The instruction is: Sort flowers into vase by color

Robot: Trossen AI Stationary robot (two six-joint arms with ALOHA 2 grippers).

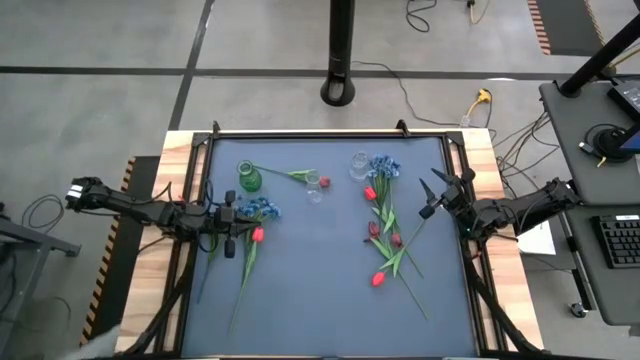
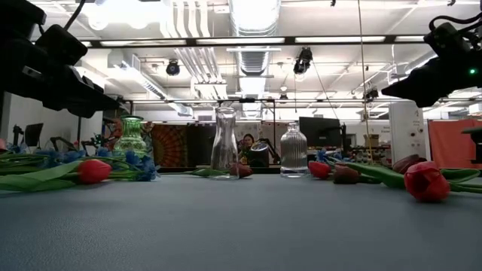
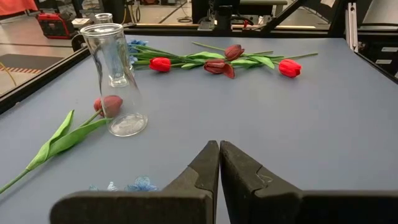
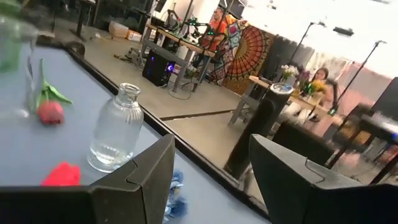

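Red and blue flowers (image 1: 385,225) lie flat (two clusters) on the mat.

A tall clear glass vase (image 2: 224,142) stands mid-table. Just right of it stands a ribbed clear glass bottle (image 2: 293,150); well left, a green glass vase (image 2: 132,137). Red tulip buds (image 2: 425,181) lie far right, another red bud (image 2: 94,171) and blue blossoms (image 2: 141,165) far left.

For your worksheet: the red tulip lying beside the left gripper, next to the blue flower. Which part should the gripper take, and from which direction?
Probably the bare green stem just below the red tulip bud, taken from straight above. It lies flat on the table, its stem running toward the near edge. The left gripper, fingers shut, sits beside it. Closing across the thin stem spares the bud and nearby blue flower.
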